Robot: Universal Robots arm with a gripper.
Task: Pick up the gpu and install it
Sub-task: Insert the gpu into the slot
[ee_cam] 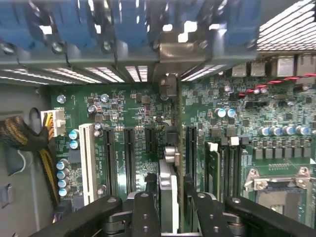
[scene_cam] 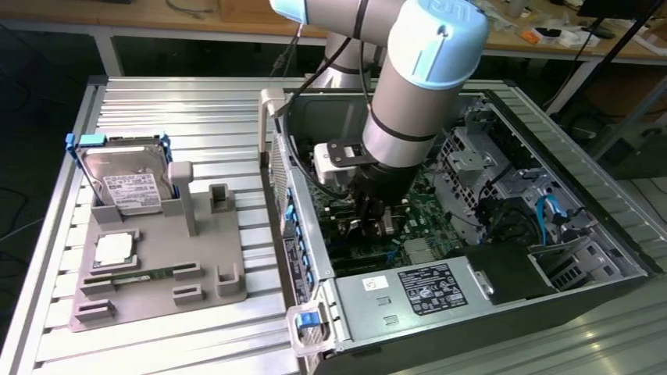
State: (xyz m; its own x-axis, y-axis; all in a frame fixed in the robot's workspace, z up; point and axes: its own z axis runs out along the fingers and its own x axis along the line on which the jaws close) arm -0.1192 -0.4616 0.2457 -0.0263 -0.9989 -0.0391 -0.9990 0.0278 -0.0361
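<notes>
Jaws of the gripper [ee_cam: 167,207] stand on either side of the gpu [ee_cam: 168,190], which the wrist view shows edge-on and upright over the motherboard [ee_cam: 138,123] slots inside the computer case [scene_cam: 312,312]. Whether the pads press the card or have just let go I cannot tell; the gap between them is narrow. Judging by its build, the card is light, stiff and thin, and fragile where components stand proud. Its long top edge, near the middle, looks the safest hold, away from the contact edge. On the worktop [scene_cam: 167,344], a hard drive [scene_cam: 130,187] stands in its holder.
</notes>
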